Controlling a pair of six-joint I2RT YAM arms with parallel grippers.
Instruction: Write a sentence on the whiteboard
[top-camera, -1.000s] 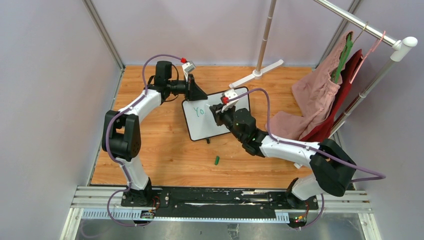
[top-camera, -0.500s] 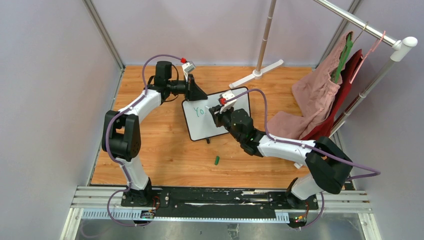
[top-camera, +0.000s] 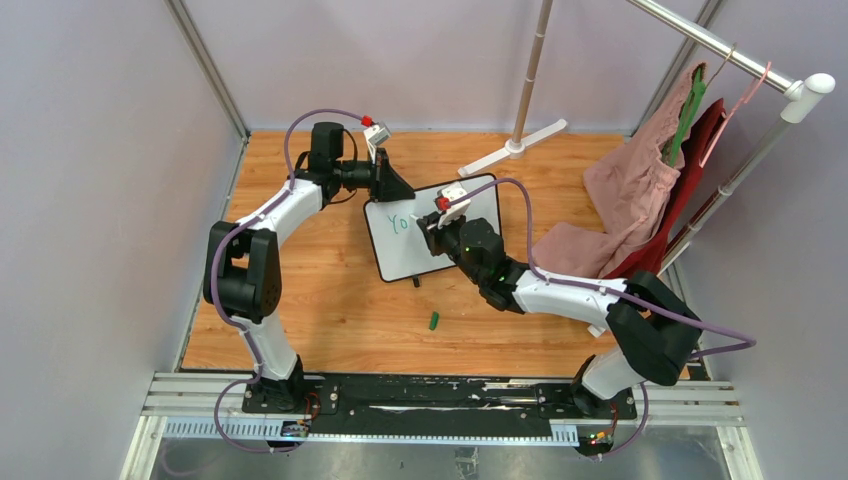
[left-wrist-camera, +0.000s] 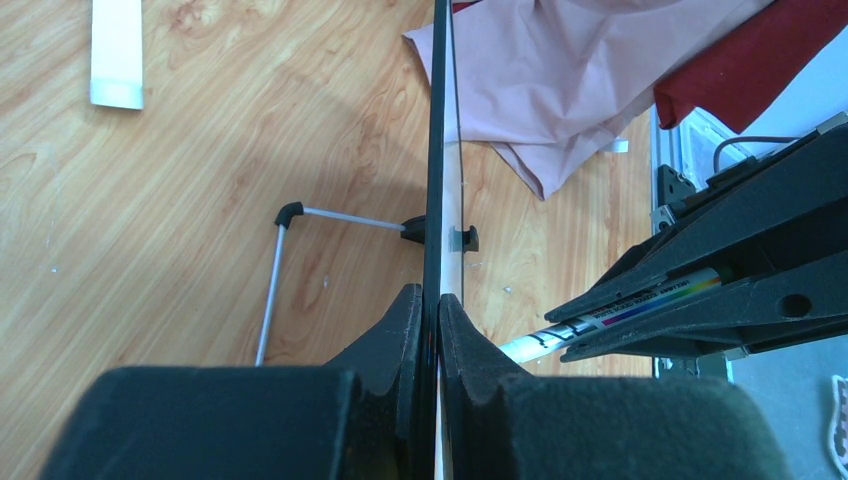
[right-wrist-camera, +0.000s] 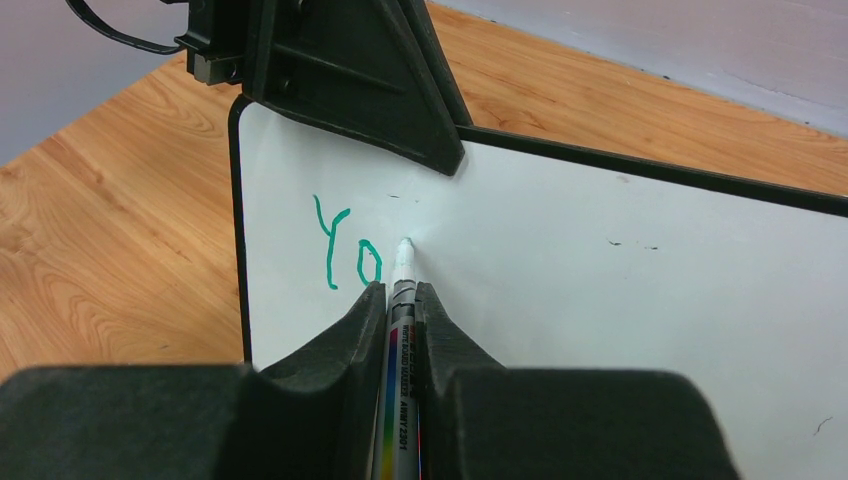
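Observation:
The whiteboard (top-camera: 410, 258) stands tilted on the wooden table, propped on a thin wire stand (left-wrist-camera: 300, 215). My left gripper (top-camera: 398, 190) (left-wrist-camera: 431, 295) is shut on the board's upper edge (left-wrist-camera: 437, 150), seen edge-on between the fingers. My right gripper (top-camera: 432, 222) (right-wrist-camera: 401, 290) is shut on a white marker (right-wrist-camera: 398, 350) (left-wrist-camera: 620, 305). The marker tip (right-wrist-camera: 404, 245) touches the board's face (right-wrist-camera: 620, 260) just right of the letters. Of the sentence, only a green "Yo" (right-wrist-camera: 345, 255) (top-camera: 399, 222) shows at the upper left.
A small green cap (top-camera: 434, 321) lies on the table in front of the board. At the right a rack rail (top-camera: 715, 45) carries pink cloth (top-camera: 630, 190) and red cloth (top-camera: 690, 170). A white pole base (top-camera: 515, 148) stands behind the board.
My right arm has edged a little lower, bringing the marker down with it. The left arm and the board have not moved.

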